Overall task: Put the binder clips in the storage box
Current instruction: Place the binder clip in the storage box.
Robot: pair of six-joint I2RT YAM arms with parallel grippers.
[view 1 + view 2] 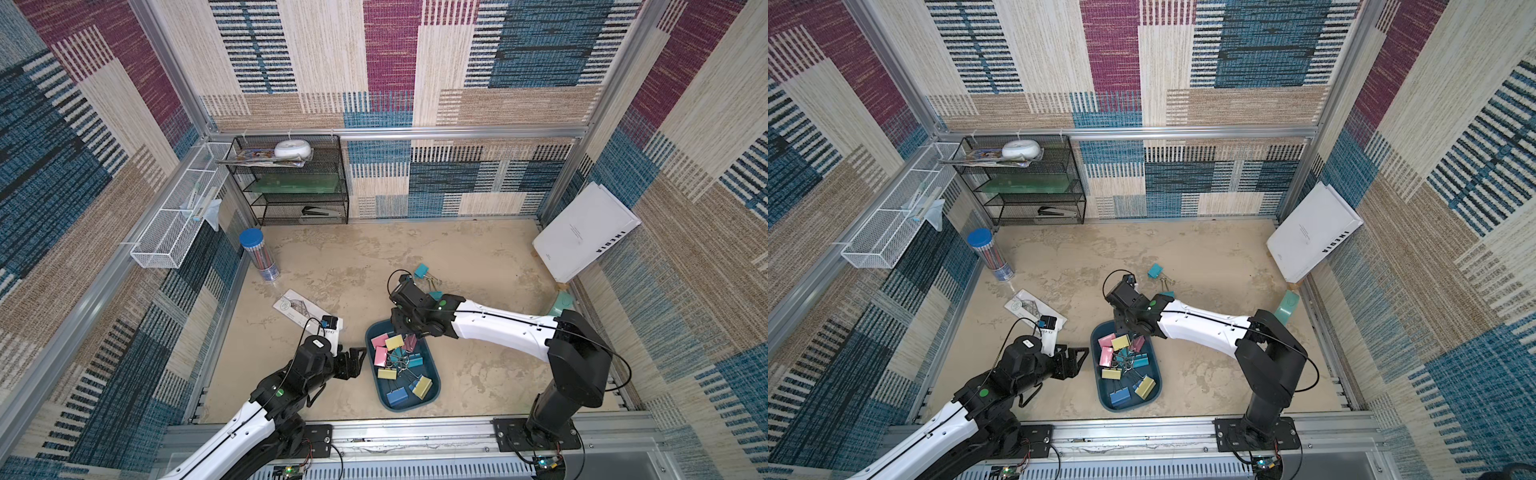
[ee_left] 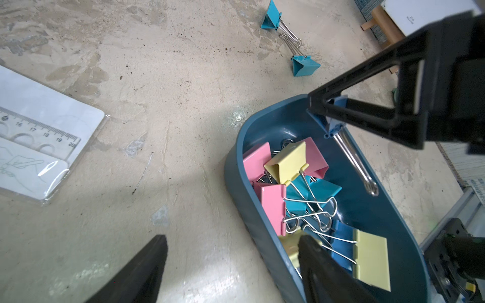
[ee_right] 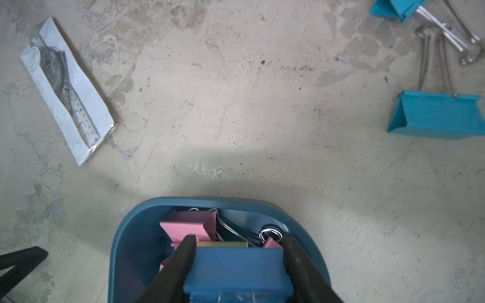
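Note:
The dark teal storage box [image 1: 431, 388] [image 1: 1152, 388] lies at the front middle of the floor, with several pink, yellow, teal and blue binder clips [image 1: 394, 360] [image 2: 286, 162] piled in it. My right gripper [image 1: 402, 330] [image 3: 238, 237] hangs over the box's far end, shut on a blue binder clip [image 3: 237, 270] [image 2: 333, 120] whose wire handles point down. Two teal clips [image 1: 423, 271] [image 2: 303, 65] lie on the floor behind the box. Just left of the box, my left gripper [image 1: 360, 362] [image 2: 233, 237] stands open and holds nothing.
A packaged ruler [image 1: 299, 309] lies left of the box, and a pencil jar [image 1: 257, 255] stands behind it. A black mesh shelf [image 1: 291, 178] and a white wire basket [image 1: 174, 220] sit at the back left. A white book [image 1: 586, 230] and a mint-green ring [image 1: 563, 305] are at the right wall.

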